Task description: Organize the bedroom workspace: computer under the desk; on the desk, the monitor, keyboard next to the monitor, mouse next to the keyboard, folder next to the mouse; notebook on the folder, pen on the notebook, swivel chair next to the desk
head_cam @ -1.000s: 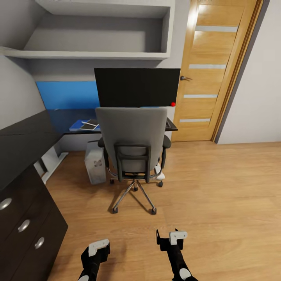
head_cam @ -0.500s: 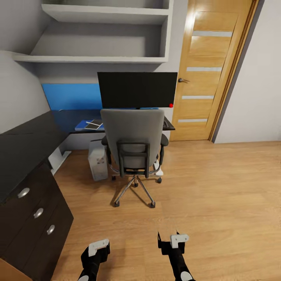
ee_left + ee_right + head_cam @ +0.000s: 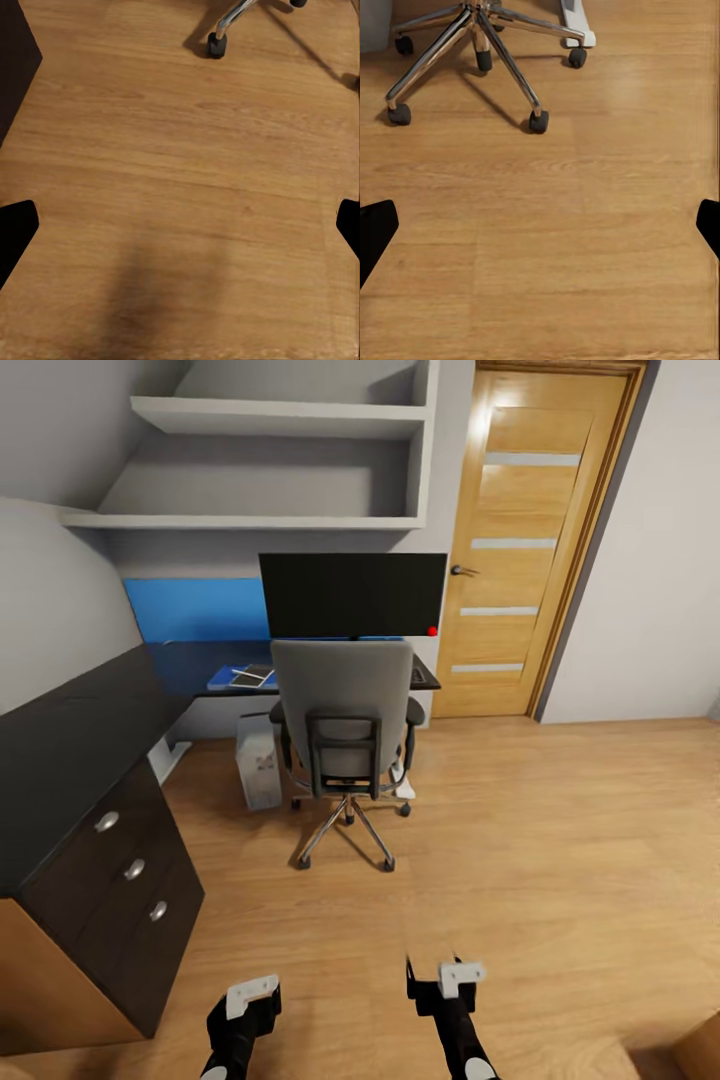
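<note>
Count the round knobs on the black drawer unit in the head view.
3: upper knob, middle knob, lower knob, running diagonally down the drawer unit front; no others visible.

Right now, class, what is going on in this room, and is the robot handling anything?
Nothing is held: the left gripper and right gripper hang open and empty over the light wooden floor. Ahead, the grey upholstered swivel chair is at the glossy black desk, before the black flat monitor. The blue folder lies on the desk.
</note>
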Tool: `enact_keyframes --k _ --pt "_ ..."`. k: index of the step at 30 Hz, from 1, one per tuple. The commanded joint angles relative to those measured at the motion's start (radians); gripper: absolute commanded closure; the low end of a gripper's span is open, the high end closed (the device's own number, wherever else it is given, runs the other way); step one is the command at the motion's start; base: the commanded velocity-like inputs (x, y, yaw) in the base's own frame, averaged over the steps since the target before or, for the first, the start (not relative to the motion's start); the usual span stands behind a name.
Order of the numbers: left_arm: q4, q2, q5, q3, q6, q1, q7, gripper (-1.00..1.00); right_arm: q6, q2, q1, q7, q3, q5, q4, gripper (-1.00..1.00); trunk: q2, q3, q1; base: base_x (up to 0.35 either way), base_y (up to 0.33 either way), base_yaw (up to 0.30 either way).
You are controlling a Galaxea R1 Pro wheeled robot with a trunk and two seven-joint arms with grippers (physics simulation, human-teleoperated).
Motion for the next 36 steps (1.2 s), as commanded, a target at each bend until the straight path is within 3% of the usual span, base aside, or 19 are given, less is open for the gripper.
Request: enact_keyframes --k 1,7,13,19,25,30,36 --pt "0.001 0.001 0.010 -0.007 0.003 -0.001 0.007 -1.00 -0.004 -0.002 -0.001 -0.006 0.009 -0.009 0.006 -1.00 0.007 0.002 -0.005 -0.322 0.000 0.000" --pt "0.037 0.001 0.010 -0.008 0.034 -0.001 0.011 -1.00 -0.006 -0.041 -0.001 -0.004 0.008 -0.013 0.071 -1.00 0.049 0.021 -0.028 -0.309 0.000 0.000" --pt "0.139 0.000 0.016 -0.008 0.029 -0.001 0.010 -1.00 -0.037 -0.051 -0.001 -0.003 0.010 -0.015 0.149 -1.00 0.091 0.040 -0.051 -0.126 0.000 0.000" --pt "0.291 0.000 0.038 -0.009 -0.072 -0.001 0.006 -1.00 -0.144 -0.051 0.001 0.002 0.012 -0.015 0.295 -1.00 0.133 0.059 -0.074 -0.021 0.000 0.000" --pt "0.425 0.000 0.042 -0.009 -0.195 -0.001 0.005 -1.00 -0.229 -0.053 0.010 0.002 0.011 -0.016 0.333 -1.00 0.175 0.078 -0.097 -0.004 0.000 0.000" --pt "0.476 0.001 0.043 -0.009 -0.250 0.000 0.005 -1.00 -0.317 -0.054 0.034 0.001 0.011 -0.015 0.356 -1.00 0.210 0.093 -0.116 0.000 0.000 0.000" --pt "0.490 0.006 0.043 -0.009 -0.297 0.007 0.003 -1.00 -0.369 -0.058 0.070 0.000 0.010 -0.017 0.364 -1.00 0.252 0.112 -0.139 0.000 0.000 0.000"
